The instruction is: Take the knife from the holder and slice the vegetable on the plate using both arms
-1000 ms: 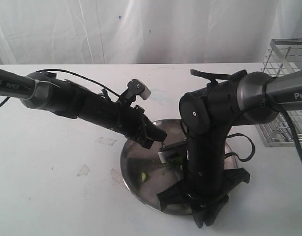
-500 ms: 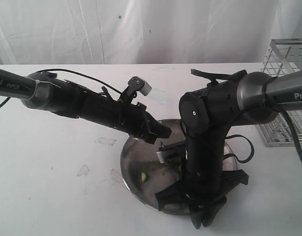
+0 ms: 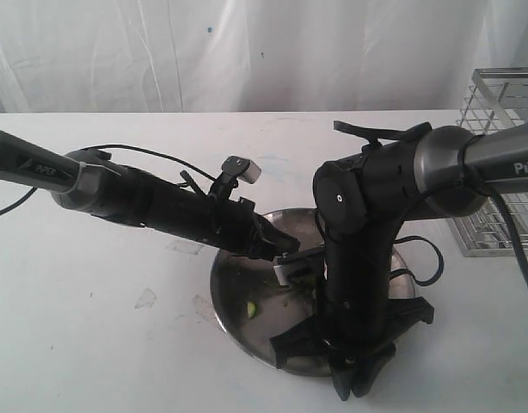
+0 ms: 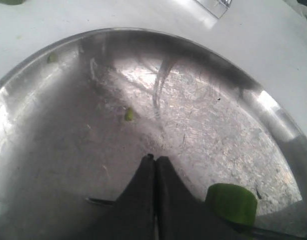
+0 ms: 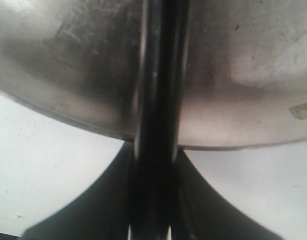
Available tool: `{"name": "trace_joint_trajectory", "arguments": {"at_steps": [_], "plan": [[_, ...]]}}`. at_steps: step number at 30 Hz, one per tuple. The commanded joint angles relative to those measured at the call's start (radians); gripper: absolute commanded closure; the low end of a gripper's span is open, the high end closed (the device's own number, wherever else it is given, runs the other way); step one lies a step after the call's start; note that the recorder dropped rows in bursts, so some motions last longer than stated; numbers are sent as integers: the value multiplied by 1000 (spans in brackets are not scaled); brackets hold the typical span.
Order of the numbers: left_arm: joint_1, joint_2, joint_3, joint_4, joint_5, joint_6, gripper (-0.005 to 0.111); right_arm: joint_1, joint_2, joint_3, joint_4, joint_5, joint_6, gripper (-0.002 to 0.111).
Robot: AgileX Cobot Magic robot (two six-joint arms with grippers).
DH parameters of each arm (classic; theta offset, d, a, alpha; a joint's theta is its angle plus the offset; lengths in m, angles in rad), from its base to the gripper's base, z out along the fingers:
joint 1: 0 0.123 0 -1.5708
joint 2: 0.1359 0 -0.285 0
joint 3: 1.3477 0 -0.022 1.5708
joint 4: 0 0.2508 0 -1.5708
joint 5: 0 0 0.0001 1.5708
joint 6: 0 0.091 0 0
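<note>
Left end effector (image 4: 154, 161), closed, has dropped lower over the plate (image 4: 203, 120).

On the tabletop (image 3: 92, 344), the holder (image 3: 496, 232) stands well right of the plate (image 3: 234, 288) and slightly behind; the vegetable (image 4: 232, 202) lies on the plate.

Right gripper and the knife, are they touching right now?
Touching. The right wrist view shows the knife running out from between the fingers of the right gripper, pressed against both, over the plate.

arms (image 3: 367, 224) 2 | plate (image 3: 238, 284) 1 | holder (image 3: 492, 228) 1 | knife (image 5: 161, 75) 1 | vegetable (image 4: 232, 202) 1
</note>
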State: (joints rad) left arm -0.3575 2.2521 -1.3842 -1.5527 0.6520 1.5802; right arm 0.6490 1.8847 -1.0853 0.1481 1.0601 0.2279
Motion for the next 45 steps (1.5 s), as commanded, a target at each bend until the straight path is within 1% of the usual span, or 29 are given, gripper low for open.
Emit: {"name": "trace_joint_trajectory", "arguments": {"at_steps": [1,6,8,9,12,14,17,19,21,24,26,28,30,35,41,43,45], "plan": [[-6,3,-1,-25,42,17,107,2,-10,7,-8,-22,-4,108],[-19,6,4,66,-41,-9,107,2,-10,7,-8,-31,-4,108],[-35,6,20,70,-79,-7,107,2,-10,7,-8,-43,-4,108],[-53,6,37,73,-120,17,107,2,-10,7,-8,-60,-4,108],[-90,6,59,93,-181,49,107,2,3,17,-2,-87,-6,108],[-102,6,59,136,-186,-2,107,2,24,37,1,-80,-4,108],[-104,6,59,244,-188,-135,107,2,30,59,3,-97,-4,108],[-104,6,59,315,-188,-197,107,2,30,59,-39,-82,-1,108],[-104,6,59,410,-184,-260,107,2,30,59,-122,-22,29,108],[-104,6,59,422,-179,-274,107,2,30,59,-209,5,47,108],[-104,6,59,426,-143,-276,107,2,30,59,-280,5,49,108],[-104,6,59,439,-103,-288,107,2,30,59,-370,3,96,108],[-104,6,59,444,-94,-302,107,2,30,59,-432,7,142,108],[-104,6,59,445,-91,-304,107,2,30,59,-466,30,134,108],[-104,2,55,442,-44,-329,107,2,30,59,-580,112,136,108],[-104,-8,55,424,-44,-329,107,2,30,59,-580,107,115,108],[-104,-27,55,409,-48,-329,107,2,30,59,-573,92,55,108]]}}
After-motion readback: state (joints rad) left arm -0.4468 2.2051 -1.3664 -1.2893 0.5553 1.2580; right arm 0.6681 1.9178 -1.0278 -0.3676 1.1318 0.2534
